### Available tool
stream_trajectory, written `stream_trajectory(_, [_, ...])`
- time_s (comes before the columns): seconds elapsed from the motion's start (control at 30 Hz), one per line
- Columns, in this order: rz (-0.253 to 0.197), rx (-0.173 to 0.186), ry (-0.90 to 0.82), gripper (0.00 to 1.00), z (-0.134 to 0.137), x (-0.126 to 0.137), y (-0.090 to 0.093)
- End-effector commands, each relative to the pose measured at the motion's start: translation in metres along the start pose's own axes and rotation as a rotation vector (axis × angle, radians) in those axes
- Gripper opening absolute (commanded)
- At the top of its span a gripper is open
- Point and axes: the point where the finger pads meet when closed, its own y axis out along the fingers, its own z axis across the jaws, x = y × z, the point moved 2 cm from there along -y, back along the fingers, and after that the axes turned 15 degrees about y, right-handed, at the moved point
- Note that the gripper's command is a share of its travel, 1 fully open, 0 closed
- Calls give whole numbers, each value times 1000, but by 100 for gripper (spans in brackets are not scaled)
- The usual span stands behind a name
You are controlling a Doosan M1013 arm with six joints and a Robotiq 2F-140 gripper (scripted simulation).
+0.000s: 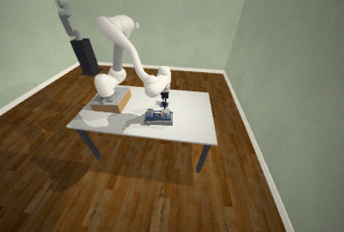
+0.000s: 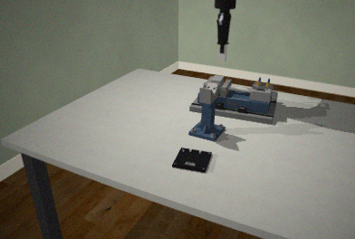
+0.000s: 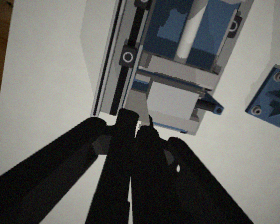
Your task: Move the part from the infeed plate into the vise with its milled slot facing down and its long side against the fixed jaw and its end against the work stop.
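Note:
My gripper is shut and empty, and it hangs well above the vise's near end; it also shows in the top view. In the wrist view the shut black fingers point down at the vise. A light grey block, the part, lies between the jaws at the end nearest the fingers. The short dark work stop rod points in at its right end. Whether the slot faces down is hidden. The black infeed plate lies bare on the table in front.
The blue V-block stand is bolted to the table just in front of the vise, and it also shows in the wrist view. The arm's wooden base block sits at the table's far left.

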Motion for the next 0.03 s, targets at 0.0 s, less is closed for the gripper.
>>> stream_trajectory(0.0, [-3, 2, -7, 0, 0, 1, -4])
